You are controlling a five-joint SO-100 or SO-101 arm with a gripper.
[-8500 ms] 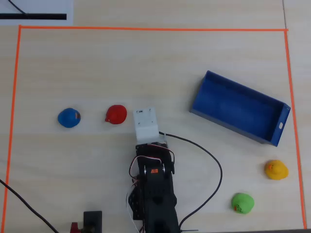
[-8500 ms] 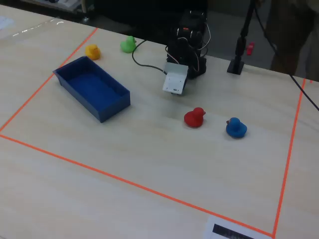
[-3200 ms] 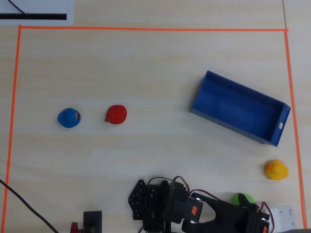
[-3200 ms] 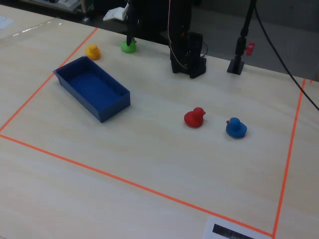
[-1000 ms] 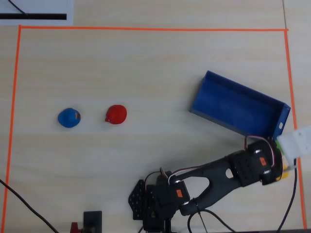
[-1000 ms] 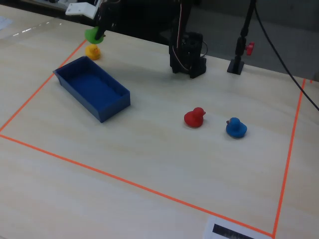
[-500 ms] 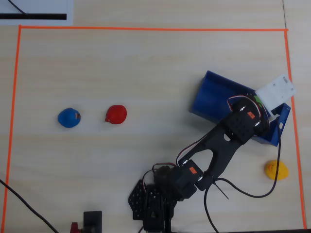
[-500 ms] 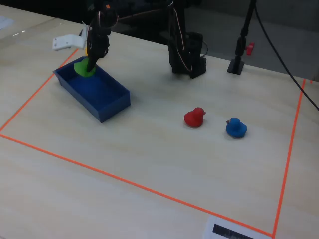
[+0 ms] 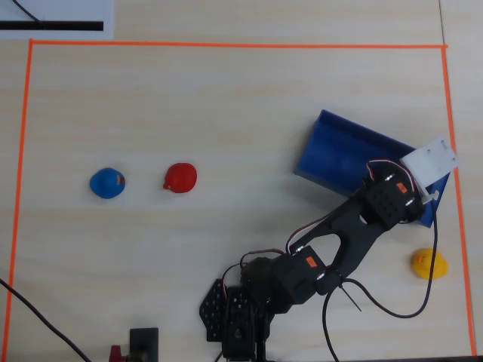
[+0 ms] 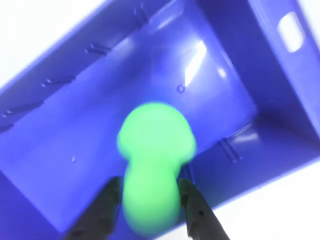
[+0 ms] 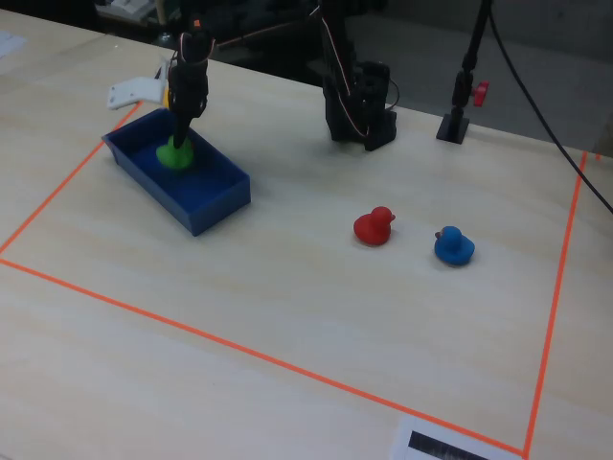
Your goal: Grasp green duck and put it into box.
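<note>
The green duck (image 10: 152,165) is inside the dark-blue box (image 10: 90,95), low over its floor near one short end. My gripper (image 10: 150,189) stands with one dark finger against each side of the duck's body, shut on it. In the fixed view the duck (image 11: 175,154) shows in the far end of the box (image 11: 215,206), with the gripper (image 11: 180,139) pointing down at a tilt onto it. In the overhead view the arm covers the right end of the box (image 9: 339,151), and the duck and the fingertips are hidden.
A yellow duck (image 9: 429,264) lies outside the box, to the right of the arm. A red duck (image 9: 180,178) and a blue duck (image 9: 107,183) sit at the left. Orange tape (image 9: 226,45) frames the table. The arm's base (image 11: 359,110) stands at the table edge.
</note>
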